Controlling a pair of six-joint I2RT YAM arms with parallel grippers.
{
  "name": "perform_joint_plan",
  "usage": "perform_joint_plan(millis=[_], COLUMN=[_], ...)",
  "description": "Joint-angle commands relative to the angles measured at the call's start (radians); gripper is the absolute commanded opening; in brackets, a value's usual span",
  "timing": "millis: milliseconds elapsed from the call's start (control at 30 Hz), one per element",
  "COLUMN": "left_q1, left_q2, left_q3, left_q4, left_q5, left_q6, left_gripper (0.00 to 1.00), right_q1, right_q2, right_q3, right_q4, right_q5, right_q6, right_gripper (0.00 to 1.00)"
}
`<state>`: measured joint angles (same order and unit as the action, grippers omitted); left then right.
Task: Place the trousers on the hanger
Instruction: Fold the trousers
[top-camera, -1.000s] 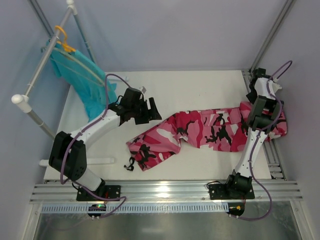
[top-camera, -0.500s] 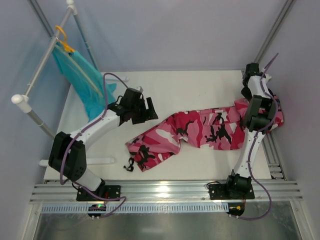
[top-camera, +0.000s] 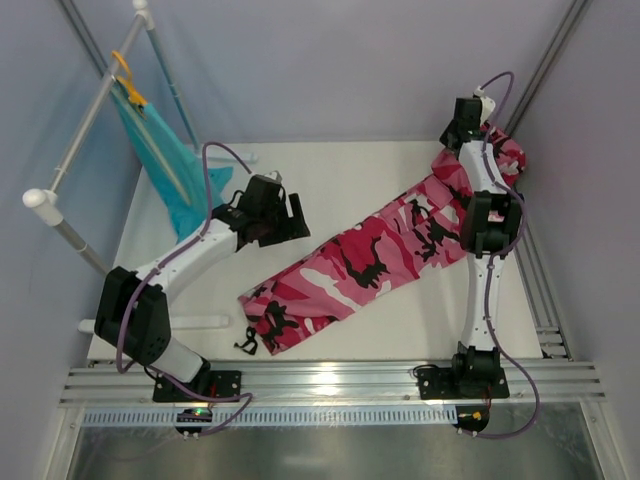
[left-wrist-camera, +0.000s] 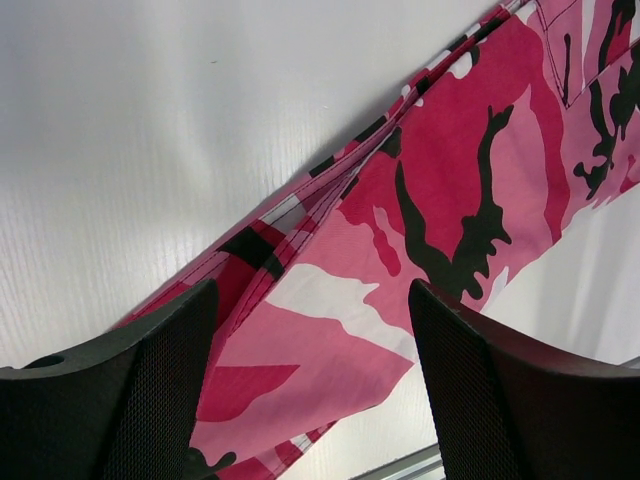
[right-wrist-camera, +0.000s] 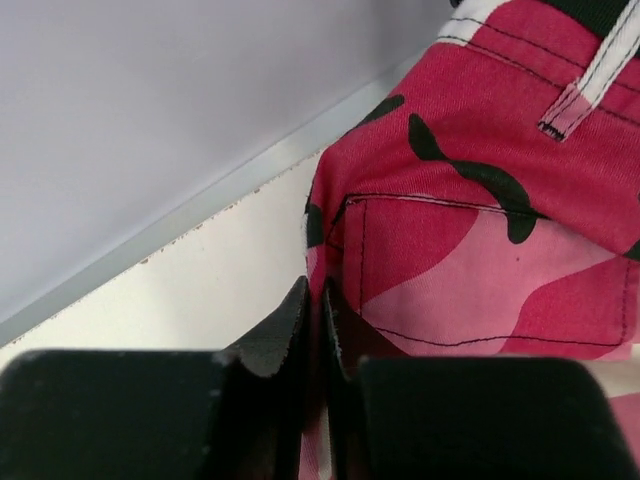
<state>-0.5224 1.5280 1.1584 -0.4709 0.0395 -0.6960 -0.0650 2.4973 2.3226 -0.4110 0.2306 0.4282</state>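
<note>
Pinching: right end effector (right-wrist-camera: 318, 300), bright pink camouflage cloth trousers (top-camera: 370, 255), far-right white counter (top-camera: 350, 175) corner
Left end effector (left-wrist-camera: 312, 300): spread above trousers

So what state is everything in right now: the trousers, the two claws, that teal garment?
Trousers: unhung, waist end gripped, legs stretched across the table.
Right gripper: shut on the trousers.
Left gripper: open, empty, above a trouser leg.
Teal garment: hanging from the orange hanger on the rack.
</note>
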Motion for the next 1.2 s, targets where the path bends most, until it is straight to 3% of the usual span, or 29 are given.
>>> perform_joint_plan(millis=[0,33,67,167,300,400,500,533,733,900,1067,1167], left_q1=[-0.005,-0.005,-0.005,-0.005,-0.01,-0.01,-0.01,-0.01,-0.016,-0.025,-0.031,-0.033], left_q2=[0.009,0.015,0.017,0.032,0.037,0.024,-0.031,-0.044,-0.12,-0.146,-0.137,-0.092], left_q3=[0.05,0.049,0.049,0.057,0.069,0.083,0.058,0.051,0.031,-0.022,-0.118,-0.141], left_q4=[-0.024,-0.029,-0.032,-0.04,-0.044,-0.1,-0.143,-0.149,-0.264,-0.308,-0.313,-0.282], left_q5=[-0.03,-0.061,-0.067,-0.049,0.026,0.005,-0.022,-0.026,-0.064,-0.003,-0.122,-0.11], left_q6=[0.033,0.041,0.046,0.061,0.082,0.101,0.113,0.116,0.207,0.225,0.213,0.217], left_gripper=[0.77,0.77,0.77,0.77,0.77,0.78,0.77,0.77,0.77,0.77,0.77,0.74], right_q1=[-0.001,-0.001,-0.001,-0.002,0.007,0.043,0.105,0.129,0.342,0.465,0.557,0.562], right_q2=[0.048,0.038,0.029,-0.072,-0.262,-0.442,-0.631,-0.678,-0.967,-1.022,-1.026,-1.034], right_q3=[0.08,0.086,0.087,0.051,-0.15,-0.276,-0.495,-0.64,-1.087,-1.301,-1.358,-1.416], right_q4=[0.132,0.135,0.129,0.082,0.018,-0.063,-0.112,-0.095,-0.092,-0.051,-0.023,-0.032], right_q5=[-0.079,-0.08,-0.08,-0.1,-0.252,-0.28,-0.322,-0.341,-0.188,-0.172,-0.12,-0.084], right_q6=[-0.04,-0.07,-0.083,-0.114,-0.089,-0.051,0.054,0.081,0.301,0.411,0.382,0.415], right_gripper=[0.13,0.19,0.34,0.56,0.75,0.78,0.78,0.77,0.72,0.7,0.66,0.64])
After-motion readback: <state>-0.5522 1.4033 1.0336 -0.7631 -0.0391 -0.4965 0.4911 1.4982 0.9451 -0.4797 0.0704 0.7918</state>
